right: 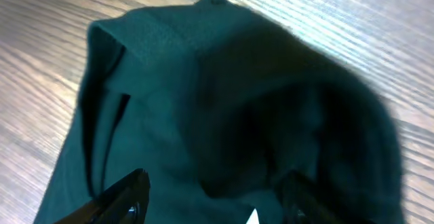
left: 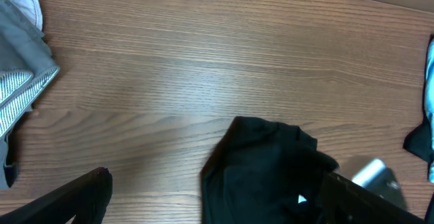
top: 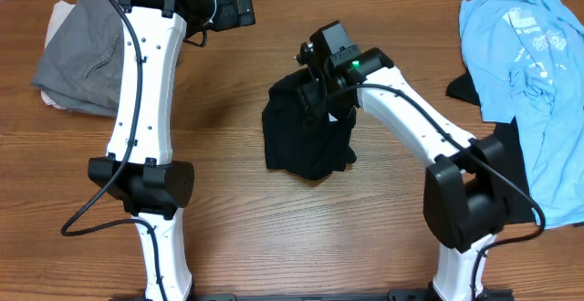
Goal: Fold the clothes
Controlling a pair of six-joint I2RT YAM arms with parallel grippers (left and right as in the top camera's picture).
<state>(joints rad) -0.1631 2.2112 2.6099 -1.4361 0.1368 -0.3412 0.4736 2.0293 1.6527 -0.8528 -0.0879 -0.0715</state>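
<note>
The clothes lie in three places. A black T-shirt [top: 306,137] sits bunched into a rough folded bundle at the table's middle. In the right wrist view it [right: 224,81] fills the frame. My right gripper [top: 319,89] hovers right over its far edge, and the jaws [right: 217,187] stand apart, open, with dark fabric lying below and between the fingertips. My left gripper [top: 230,5] is wide open at the far side, well clear of the bundle [left: 264,163]. Its fingers [left: 88,190] hold nothing.
Grey trousers [top: 87,50] lie heaped at the far left, also seen as grey cloth [left: 20,81] in the left wrist view. A light blue printed tee [top: 538,82] is spread at the right over another dark garment [top: 516,169]. Bare wood table [top: 228,201] surrounds the bundle.
</note>
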